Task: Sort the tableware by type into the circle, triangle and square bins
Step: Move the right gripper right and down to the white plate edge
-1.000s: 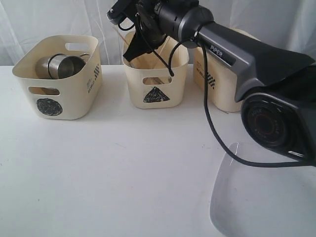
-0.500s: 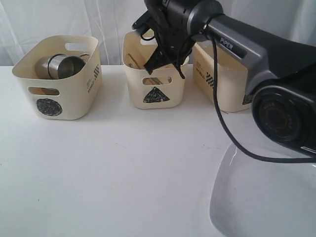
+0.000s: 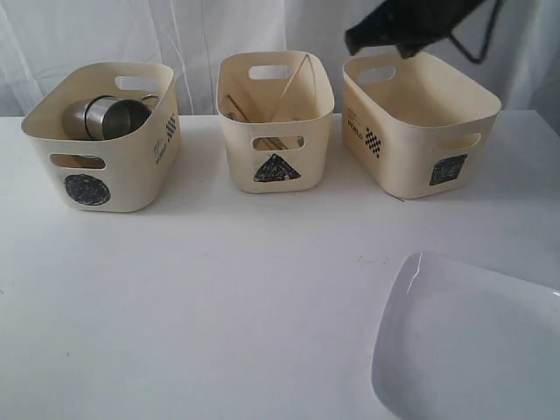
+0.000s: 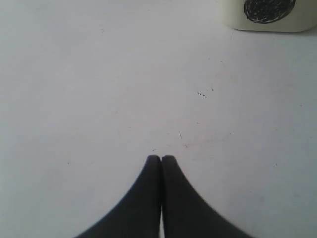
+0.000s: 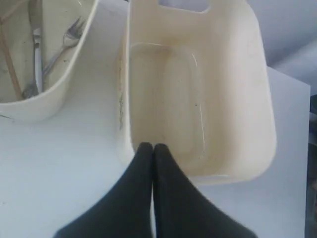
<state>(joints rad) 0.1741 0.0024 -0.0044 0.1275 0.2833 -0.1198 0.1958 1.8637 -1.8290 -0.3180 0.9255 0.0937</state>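
Note:
Three cream bins stand in a row at the back. The circle bin (image 3: 101,136) holds steel mugs (image 3: 109,115). In the triangle bin (image 3: 276,118) lie chopsticks (image 3: 293,79), and the right wrist view shows a fork (image 5: 67,37) and a knife (image 5: 35,39) inside it. The square bin (image 3: 420,122) has nothing in it. A large white square plate (image 3: 472,341) lies at the front right. My right gripper (image 3: 354,41) (image 5: 152,147) is shut with nothing in it, high over the square bin's rim. My left gripper (image 4: 161,158) is shut over bare table. No bowls or spoon show.
A white curtain hangs behind the bins. The white table (image 3: 219,297) stretches from the bins to the front edge. The circle bin's corner (image 4: 270,15) shows in the left wrist view.
The right arm has swung from above the triangle bin to the right and upward, and now sits over the square bin, mostly out of the exterior view. The chopsticks stay in the triangle bin.

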